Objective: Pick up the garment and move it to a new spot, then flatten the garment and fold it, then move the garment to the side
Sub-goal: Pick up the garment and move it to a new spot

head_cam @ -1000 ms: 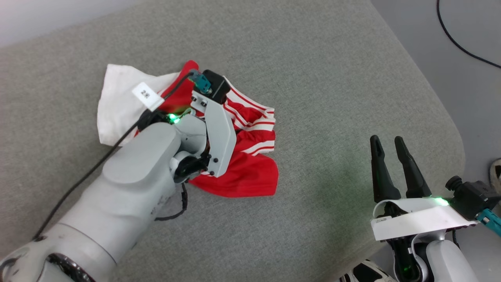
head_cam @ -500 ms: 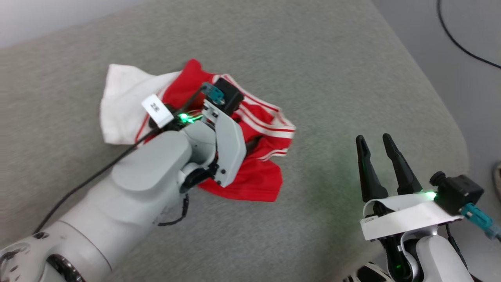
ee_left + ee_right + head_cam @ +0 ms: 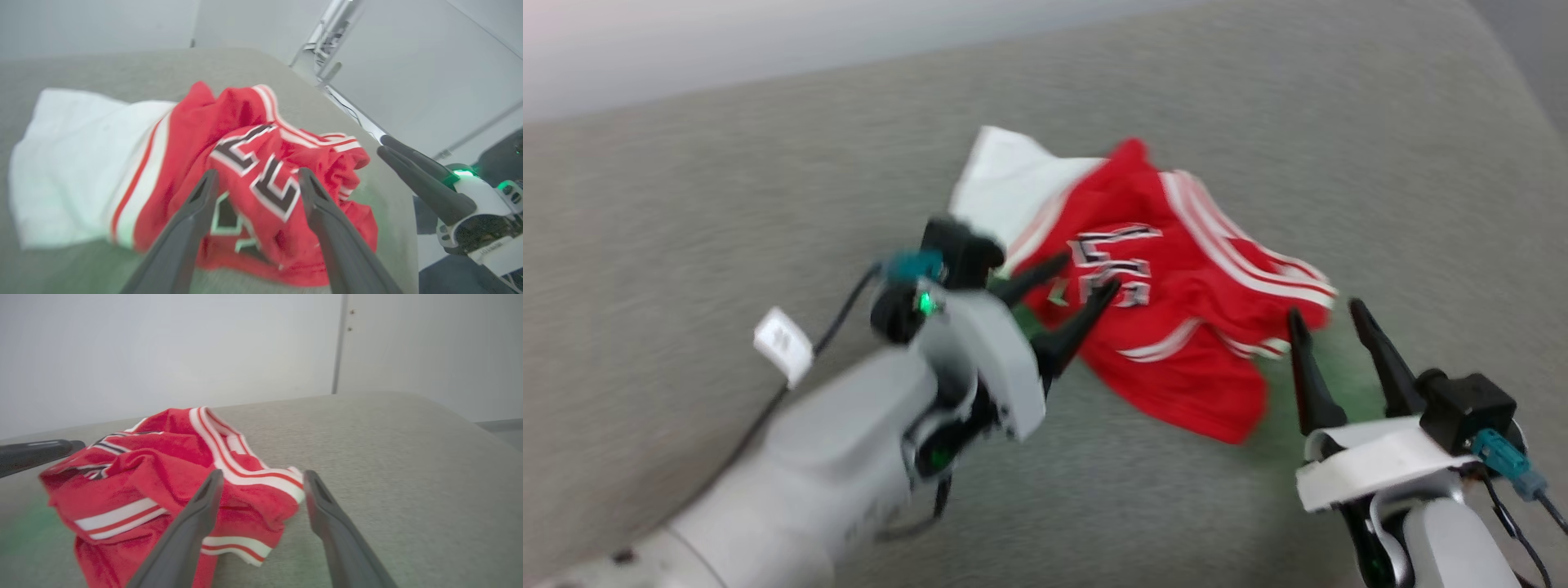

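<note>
The garment (image 3: 1176,327) is a red jersey with white striped trim, black-and-white lettering facing up and a white sleeve at its far left. It lies crumpled on the grey cushion (image 3: 727,204). My left gripper (image 3: 1089,273) is open at the garment's left edge, its fingers over the lettering and holding nothing. In the left wrist view the garment (image 3: 245,122) lies just beyond the open left gripper (image 3: 258,173). My right gripper (image 3: 1325,310) stands open at the garment's right edge. The right wrist view shows the striped hem (image 3: 253,477) between and beyond the open right gripper (image 3: 263,473).
The grey cushion (image 3: 388,457) stretches wide to the left and far side of the garment. Its right edge curves off near my right arm. A pale wall (image 3: 163,347) stands behind it. The other arm's fingers (image 3: 408,163) show at the right of the left wrist view.
My left gripper has opened, let go of the garment and drawn back to its left edge, baring the lettering. The head camera has turned, so the whole picture shifted right.
</note>
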Robot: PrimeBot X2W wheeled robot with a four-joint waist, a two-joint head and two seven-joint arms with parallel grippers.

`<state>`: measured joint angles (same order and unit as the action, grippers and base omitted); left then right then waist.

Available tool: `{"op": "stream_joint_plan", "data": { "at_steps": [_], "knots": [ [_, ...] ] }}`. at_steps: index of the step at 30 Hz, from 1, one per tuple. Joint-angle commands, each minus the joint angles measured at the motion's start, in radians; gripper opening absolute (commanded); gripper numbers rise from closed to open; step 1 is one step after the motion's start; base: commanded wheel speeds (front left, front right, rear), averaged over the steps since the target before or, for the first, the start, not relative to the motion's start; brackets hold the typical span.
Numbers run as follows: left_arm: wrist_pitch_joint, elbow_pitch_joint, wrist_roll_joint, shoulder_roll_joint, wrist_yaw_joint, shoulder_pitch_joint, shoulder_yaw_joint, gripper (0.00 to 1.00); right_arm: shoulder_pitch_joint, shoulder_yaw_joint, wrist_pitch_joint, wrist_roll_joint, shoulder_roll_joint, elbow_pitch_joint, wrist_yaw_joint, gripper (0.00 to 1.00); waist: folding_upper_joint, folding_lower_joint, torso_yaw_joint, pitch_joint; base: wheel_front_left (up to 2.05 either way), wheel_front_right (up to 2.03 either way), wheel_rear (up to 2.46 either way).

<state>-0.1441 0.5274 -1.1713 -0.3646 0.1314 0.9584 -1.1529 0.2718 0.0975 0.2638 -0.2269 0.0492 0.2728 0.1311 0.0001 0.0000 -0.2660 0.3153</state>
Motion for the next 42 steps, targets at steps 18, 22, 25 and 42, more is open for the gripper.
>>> {"op": "stream_joint_plan", "data": {
  "at_steps": [18, 22, 25, 42],
  "knots": [
    [-0.120, 0.080, 0.093, -0.057, -0.002, -0.446, 0.299, 1.00, -0.217, -0.167, 0.001, 0.121, 0.035, 0.039, -0.001, 1.00, -0.0001, 0.0000, 0.427, -0.259, 0.00, 0.00, 0.00],
    [-0.120, 0.019, 0.220, -0.071, -0.007, -0.581, 0.468, 1.00, -0.232, -0.175, 0.001, 0.113, 0.056, 0.035, -0.001, 1.00, -0.0001, 0.0000, 0.420, -0.290, 0.00, 0.00, 0.00],
    [-0.120, -0.045, 0.325, -0.070, -0.018, -0.674, 0.594, 1.00, -0.239, -0.187, 0.001, 0.105, 0.060, 0.028, -0.001, 1.00, -0.0001, 0.0000, 0.402, -0.309, 0.00, 0.00, 0.00],
    [-0.120, -0.314, 0.778, 0.047, -0.025, -0.956, 0.981, 1.00, -0.213, -0.208, 0.001, 0.055, 0.054, -0.011, -0.001, 1.00, -0.0001, 0.0000, 0.296, -0.358, 0.00, 0.00, 0.00]
  ]
}}
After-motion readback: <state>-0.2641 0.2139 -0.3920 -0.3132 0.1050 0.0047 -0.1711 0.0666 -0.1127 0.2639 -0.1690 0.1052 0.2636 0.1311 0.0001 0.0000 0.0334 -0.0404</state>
